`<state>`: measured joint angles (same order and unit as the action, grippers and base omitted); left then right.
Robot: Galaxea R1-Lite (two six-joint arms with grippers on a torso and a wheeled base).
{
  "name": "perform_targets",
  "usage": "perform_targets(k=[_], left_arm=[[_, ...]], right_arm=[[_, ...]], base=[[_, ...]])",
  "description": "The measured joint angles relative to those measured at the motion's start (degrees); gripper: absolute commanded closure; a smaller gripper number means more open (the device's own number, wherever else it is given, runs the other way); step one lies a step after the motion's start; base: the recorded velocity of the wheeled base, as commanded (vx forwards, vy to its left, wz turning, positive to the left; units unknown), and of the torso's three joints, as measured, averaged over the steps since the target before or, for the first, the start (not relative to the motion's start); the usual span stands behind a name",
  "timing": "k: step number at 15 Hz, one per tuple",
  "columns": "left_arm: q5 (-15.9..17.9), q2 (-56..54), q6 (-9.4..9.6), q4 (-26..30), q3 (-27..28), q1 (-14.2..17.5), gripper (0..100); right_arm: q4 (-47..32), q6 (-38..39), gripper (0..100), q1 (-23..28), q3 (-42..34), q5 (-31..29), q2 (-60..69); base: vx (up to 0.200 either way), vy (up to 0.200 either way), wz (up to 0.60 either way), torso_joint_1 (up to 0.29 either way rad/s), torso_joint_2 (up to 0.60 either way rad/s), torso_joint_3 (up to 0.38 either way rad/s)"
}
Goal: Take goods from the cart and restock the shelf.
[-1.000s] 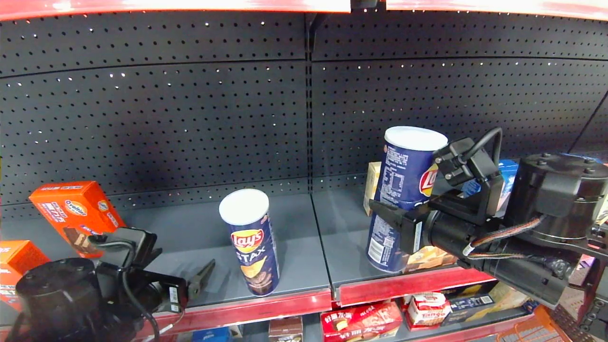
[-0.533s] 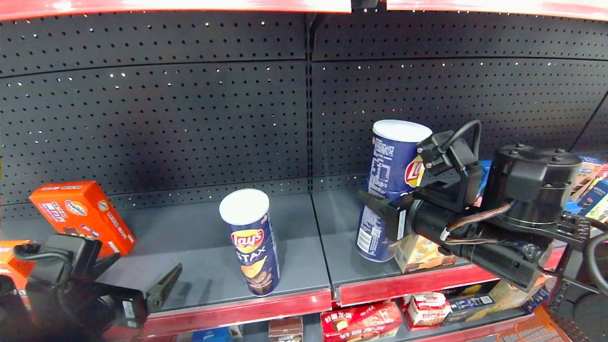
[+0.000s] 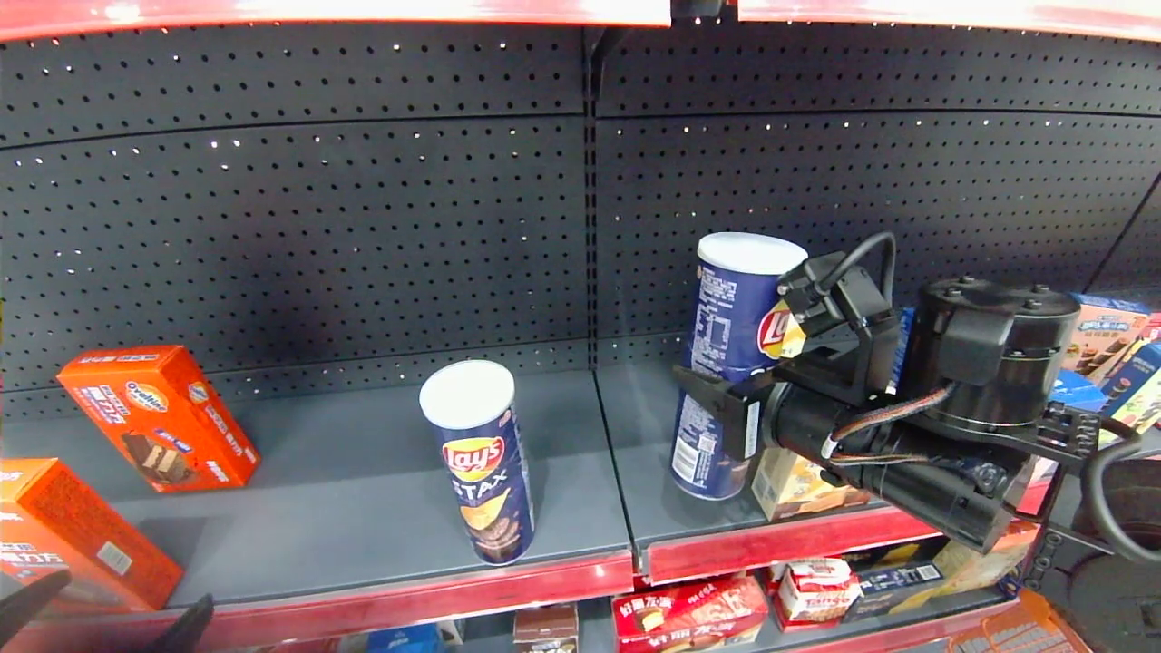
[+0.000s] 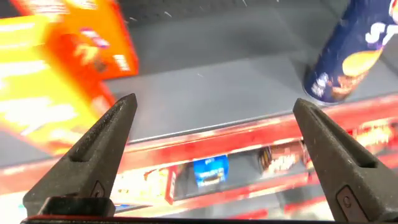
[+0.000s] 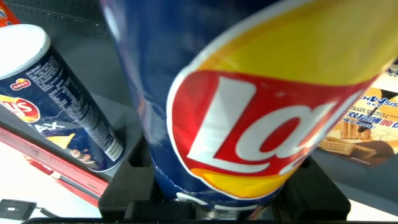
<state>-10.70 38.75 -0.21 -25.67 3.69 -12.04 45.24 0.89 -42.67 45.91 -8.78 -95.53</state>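
Note:
A tall blue chips can [image 3: 736, 345] with a white lid hangs tilted just above the right part of the grey shelf [image 3: 363, 490], with my right gripper [image 3: 721, 408] shut on its lower half. The right wrist view has this held can [image 5: 249, 112] close up. A second blue chips can [image 3: 476, 458] stands upright near the shelf's front edge, left of the held one, and appears as the standing can [image 5: 56, 99] and again as that can [image 4: 354, 56]. My left gripper [image 3: 113, 621] is low at the front left, below the shelf edge; in its own view the left gripper [image 4: 214, 115] is open and empty.
Two orange boxes [image 3: 154, 417] [image 3: 73, 535] lie on the shelf's left end. A yellow box [image 3: 798, 485] sits just right of the held can, with more boxes [image 3: 1107, 345] farther right. The lower shelf holds red packs [image 3: 689, 612]. Bare shelf lies between the cans.
My right gripper has carried the can left. My left arm has drawn back, slightly up and to the left, uncovering the orange boxes.

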Motion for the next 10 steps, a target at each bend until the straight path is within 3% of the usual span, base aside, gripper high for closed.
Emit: perform_targets(k=[4, 6, 7, 10], left_arm=[[0.2, -14.6, -0.74, 9.1, -2.0, 2.6, 0], [0.6, -25.2, -0.96, 19.6, -2.8, 3.0, 0], [0.9, -28.0, -1.24, 21.0, -2.9, 3.0, 0], [7.2, -32.2, -1.56, 23.0, -3.3, 3.1, 0]], right_arm=[[0.0, 0.0, 100, -0.1, 0.3, -0.3, -0.5], [0.1, 0.0, 100, 0.1, 0.4, -0.3, -0.7], [0.1, 0.0, 100, 0.1, 0.5, -0.2, -0.8], [0.0, 0.0, 100, 0.3, 4.0, 0.0, -2.1]], base=[[0.0, 0.0, 0.0, 0.0, 0.0, 0.0], [0.0, 0.0, 0.0, 0.0, 0.0, 0.0], [0.0, 0.0, 0.0, 0.0, 0.0, 0.0], [0.0, 0.0, 0.0, 0.0, 0.0, 0.0]])
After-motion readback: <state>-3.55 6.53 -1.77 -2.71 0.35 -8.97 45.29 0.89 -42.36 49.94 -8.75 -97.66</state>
